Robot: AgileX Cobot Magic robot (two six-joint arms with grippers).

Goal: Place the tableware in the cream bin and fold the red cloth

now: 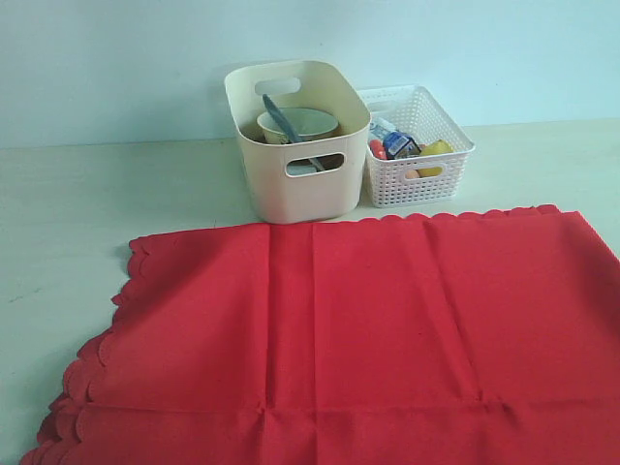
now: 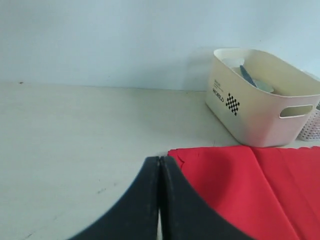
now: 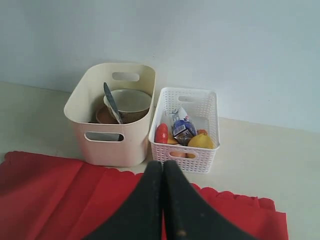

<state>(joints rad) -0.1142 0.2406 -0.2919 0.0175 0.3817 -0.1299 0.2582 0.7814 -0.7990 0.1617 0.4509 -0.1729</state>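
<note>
The tableware [image 1: 300, 124] sits in the cream bin [image 1: 295, 189]; the red cloth [image 1: 368, 339] lies unfolded, left hand [image 2: 159, 165] and right hand [image 3: 162, 167] clenched empty.

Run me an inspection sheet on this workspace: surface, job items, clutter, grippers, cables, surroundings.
Surface: pale table, bare to the left of the bin.
Job's things: cream bin upright at the back, holding a bowl and a blade-like utensil; red cloth spread flat in front, unfolded, with crease lines showing.
Clutter: white basket beside the bin, holding a lemon, a small carton and other toy food.
Grippers: left gripper and right gripper both have their fingers pressed shut and hold nothing.
Cables: nothing seen.
Surroundings: plain pale wall behind the table.
</note>
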